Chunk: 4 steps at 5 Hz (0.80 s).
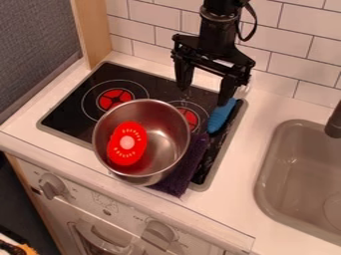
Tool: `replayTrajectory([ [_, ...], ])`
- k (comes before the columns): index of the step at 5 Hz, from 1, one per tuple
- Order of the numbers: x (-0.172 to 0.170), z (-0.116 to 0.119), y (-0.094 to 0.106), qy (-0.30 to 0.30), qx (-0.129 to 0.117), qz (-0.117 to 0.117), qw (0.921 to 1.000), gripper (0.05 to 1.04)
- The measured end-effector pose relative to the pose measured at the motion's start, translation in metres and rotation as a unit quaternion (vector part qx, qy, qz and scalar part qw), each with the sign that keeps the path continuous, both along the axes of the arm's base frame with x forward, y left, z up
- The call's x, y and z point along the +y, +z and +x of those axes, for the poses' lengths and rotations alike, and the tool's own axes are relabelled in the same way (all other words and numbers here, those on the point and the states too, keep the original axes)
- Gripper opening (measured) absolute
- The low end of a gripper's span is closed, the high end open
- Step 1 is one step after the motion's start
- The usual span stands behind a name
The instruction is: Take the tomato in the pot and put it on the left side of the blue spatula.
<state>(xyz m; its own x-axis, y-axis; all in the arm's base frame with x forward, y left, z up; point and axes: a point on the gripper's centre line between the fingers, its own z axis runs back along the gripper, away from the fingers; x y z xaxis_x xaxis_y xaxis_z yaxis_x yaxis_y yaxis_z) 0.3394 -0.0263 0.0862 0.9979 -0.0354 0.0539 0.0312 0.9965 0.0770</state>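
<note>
The black gripper hangs over the back right part of the stove, its two fingers spread apart with nothing between them. A steel pot stands on the front of the stove, lower left of the gripper. Inside the pot, against its left side, lies the red tomato, a slice shape with a pale centre and pale seeds. The blue spatula rests at the stove's right side, right of the pot and just below the gripper's right finger.
A dark purple cloth lies between the pot and the stove's right edge. The black stovetop has red burner marks. At the right is a grey sink with a dark faucet. A tiled wall rises behind.
</note>
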Motion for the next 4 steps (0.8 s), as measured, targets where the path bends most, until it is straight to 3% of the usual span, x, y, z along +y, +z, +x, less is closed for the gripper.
replayTrajectory([
  [1,0.0,-0.004,-0.011,0.001,0.017,0.0,0.9999,1.001],
  [2,0.004,-0.027,-0.002,-0.001,0.014,-0.001,0.9999,1.001],
  [3,0.022,-0.055,0.016,0.02,-0.019,-0.002,0.9996,1.001],
  [4,0.037,-0.079,0.013,0.031,-0.029,0.003,0.9991,1.001],
])
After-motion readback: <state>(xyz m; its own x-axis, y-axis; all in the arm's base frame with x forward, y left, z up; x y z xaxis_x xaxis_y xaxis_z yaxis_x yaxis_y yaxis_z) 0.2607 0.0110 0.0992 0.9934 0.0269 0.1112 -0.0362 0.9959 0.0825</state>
